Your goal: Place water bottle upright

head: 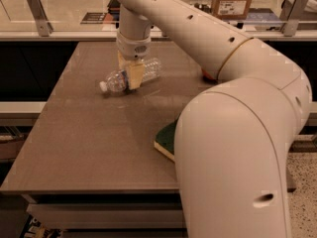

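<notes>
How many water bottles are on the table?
1: the water bottle lies on its side, far centre of the table, end effector over its middle. The arm may hide others.
</notes>
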Robot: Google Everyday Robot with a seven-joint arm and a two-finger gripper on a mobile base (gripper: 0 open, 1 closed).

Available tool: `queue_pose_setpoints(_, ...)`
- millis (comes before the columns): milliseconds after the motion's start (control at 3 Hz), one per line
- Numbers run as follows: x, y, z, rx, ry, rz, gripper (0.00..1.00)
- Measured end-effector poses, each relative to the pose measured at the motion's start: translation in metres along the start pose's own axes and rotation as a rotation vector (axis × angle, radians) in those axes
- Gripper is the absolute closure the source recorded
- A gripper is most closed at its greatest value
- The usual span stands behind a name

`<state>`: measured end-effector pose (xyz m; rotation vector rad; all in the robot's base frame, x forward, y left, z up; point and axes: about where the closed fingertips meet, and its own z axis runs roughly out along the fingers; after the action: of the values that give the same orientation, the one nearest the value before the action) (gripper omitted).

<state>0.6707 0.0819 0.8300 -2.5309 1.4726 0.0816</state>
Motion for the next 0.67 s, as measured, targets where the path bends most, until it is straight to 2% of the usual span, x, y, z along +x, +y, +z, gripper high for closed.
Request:
queue_pose_setpoints(333, 0.0018, -0.0017, -0.0024, 0.036, -0.05, 0.009, 1.0)
queue_pose_setpoints(667, 0.0057, -0.0036, -0.0103, 0.1, -0.146, 0.023, 1.0)
